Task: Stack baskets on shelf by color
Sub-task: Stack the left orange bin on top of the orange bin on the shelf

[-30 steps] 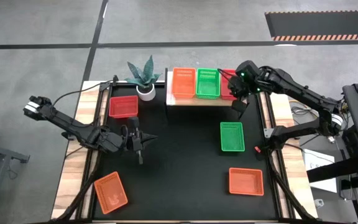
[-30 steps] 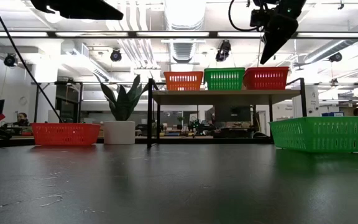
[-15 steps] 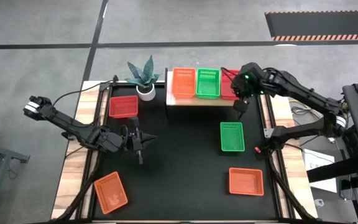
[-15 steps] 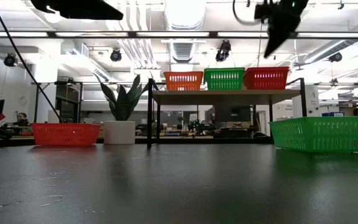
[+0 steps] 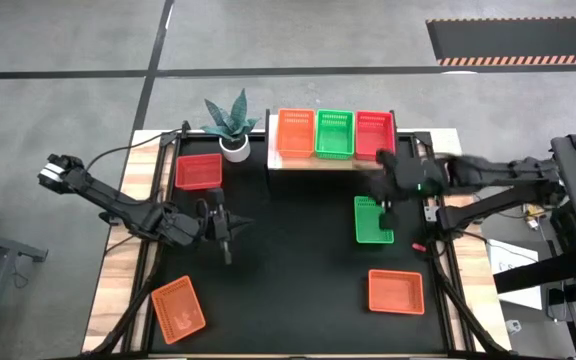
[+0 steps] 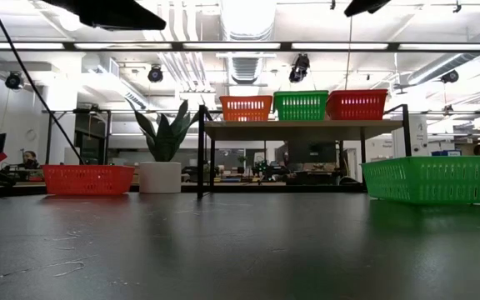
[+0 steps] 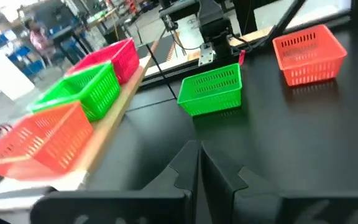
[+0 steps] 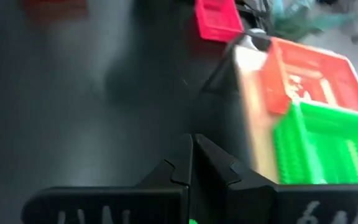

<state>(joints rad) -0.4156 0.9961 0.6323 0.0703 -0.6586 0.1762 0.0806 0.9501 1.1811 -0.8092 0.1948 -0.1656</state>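
The right gripper (image 5: 386, 207), jaws clenched and empty, hangs over the green basket (image 5: 373, 220); descending clenched, it could push it.

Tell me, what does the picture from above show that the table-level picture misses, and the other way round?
Only the high view shows the two orange plastic mesh baskets nearest the table's front edge, plus both shut grippers: the left gripper hanging over the black mat, the right gripper above the green basket.

Only the low view shows the shelf's black legs and the ceiling lights behind.

Both show the pale-wood shelf carrying orange, green and red baskets, the potted plant, the red basket and the green basket on the mat.
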